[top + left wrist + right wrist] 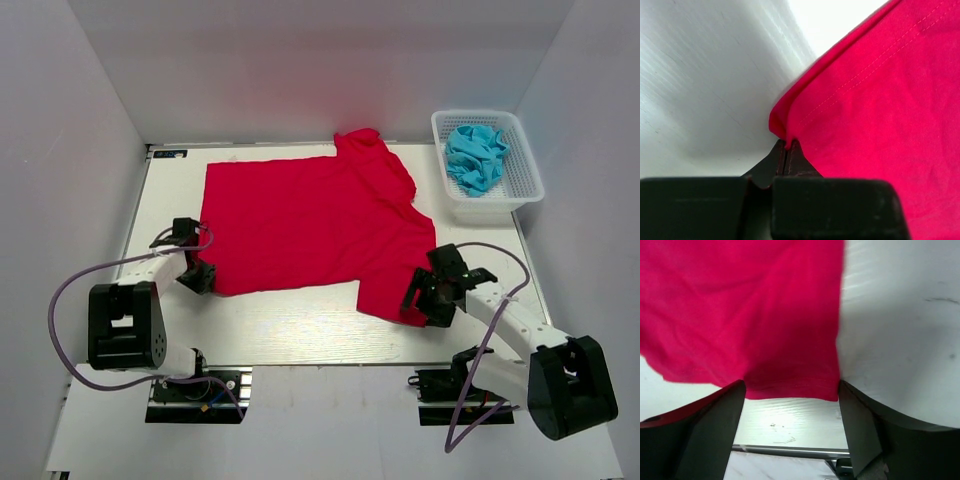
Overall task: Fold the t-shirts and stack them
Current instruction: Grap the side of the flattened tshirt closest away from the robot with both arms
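Red t-shirt (300, 225) flat, near-left corner clamped in left hand (203, 278), right hand (425, 300) apart at near-right hem.

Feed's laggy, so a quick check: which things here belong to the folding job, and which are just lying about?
Job: red t-shirt, spread out; turquoise t-shirt, crumpled; left gripper, pinching red corner; right gripper, open at hem.
Lying about: white mesh basket; table.

Nothing legible in any view. One small dark label (170, 153) sits at the far left corner of the worktop (300, 335), its print too small to read.
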{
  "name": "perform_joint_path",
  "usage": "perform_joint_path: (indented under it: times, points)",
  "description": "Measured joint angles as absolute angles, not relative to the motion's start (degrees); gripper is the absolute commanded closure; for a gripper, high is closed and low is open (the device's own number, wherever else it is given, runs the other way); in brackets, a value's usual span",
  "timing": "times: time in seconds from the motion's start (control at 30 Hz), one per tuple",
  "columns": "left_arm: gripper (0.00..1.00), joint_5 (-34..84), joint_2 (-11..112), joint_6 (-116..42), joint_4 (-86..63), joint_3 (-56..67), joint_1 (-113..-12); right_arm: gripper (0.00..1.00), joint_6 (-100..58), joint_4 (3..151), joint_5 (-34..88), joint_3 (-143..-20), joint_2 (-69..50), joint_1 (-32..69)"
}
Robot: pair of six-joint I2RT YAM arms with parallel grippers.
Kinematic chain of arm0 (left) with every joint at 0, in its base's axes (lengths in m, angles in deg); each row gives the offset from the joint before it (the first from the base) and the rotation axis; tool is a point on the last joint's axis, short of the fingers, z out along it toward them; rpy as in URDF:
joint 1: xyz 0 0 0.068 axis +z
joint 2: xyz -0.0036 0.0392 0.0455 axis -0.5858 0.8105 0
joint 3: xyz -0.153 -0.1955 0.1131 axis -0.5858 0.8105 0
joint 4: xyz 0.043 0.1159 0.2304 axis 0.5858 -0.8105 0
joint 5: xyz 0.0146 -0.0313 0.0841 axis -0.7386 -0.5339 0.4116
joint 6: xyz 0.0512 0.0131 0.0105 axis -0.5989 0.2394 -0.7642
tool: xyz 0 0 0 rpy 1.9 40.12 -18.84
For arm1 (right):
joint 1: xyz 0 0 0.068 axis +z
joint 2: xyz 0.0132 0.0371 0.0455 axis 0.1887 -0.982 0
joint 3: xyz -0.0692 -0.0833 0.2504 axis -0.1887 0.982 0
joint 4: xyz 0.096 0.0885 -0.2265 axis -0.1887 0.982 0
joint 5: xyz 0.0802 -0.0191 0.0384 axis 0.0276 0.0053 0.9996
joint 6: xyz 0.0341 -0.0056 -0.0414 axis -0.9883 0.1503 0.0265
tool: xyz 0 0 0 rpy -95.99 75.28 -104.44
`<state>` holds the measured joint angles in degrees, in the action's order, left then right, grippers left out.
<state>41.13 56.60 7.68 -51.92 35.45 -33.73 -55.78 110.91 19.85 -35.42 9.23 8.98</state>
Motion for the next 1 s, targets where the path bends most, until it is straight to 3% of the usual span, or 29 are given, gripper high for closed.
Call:
perform_joint_path:
  times: [0.03,0.07,0.1,0.27,0.63,0.8,1.0]
  points:
    - [1.0,40.9,56.2,7.7,-51.8,35.8,-33.7,0.33,-55.8,110.3,20.7,-35.4,8.6,9.2]
    - [1.0,40.7,55.9,7.7,-51.6,36.1,-33.7,0.76,-55.8,109.2,21.8,-35.4,8.2,9.4]
    - [1.0,40.4,55.6,7.7,-51.5,36.4,-33.7,1.0,-55.4,108.4,23.0,-35.4,7.8,9.6]
    - [1.0,39.4,53.3,7.7,-51.9,38.1,-33.7,1.0,-57.7,109.6,25.3,-33.9,8.2,10.4]
    - [1.0,38.4,37.8,8.7,-62.9,42.8,-34.3,1.0,-61.7,130.6,32.2,-35.0,26.3,11.9]
    - [1.0,36.9,35.7,9.2,-64.6,43.6,-34.5,1.0,-61.5,134.7,33.5,-38.7,24.9,12.5]
    - [1.0,36.8,38.2,9.2,-66.4,39.3,-34.4,1.0,-60.3,129.7,32.0,-49.1,15.5,12.5]
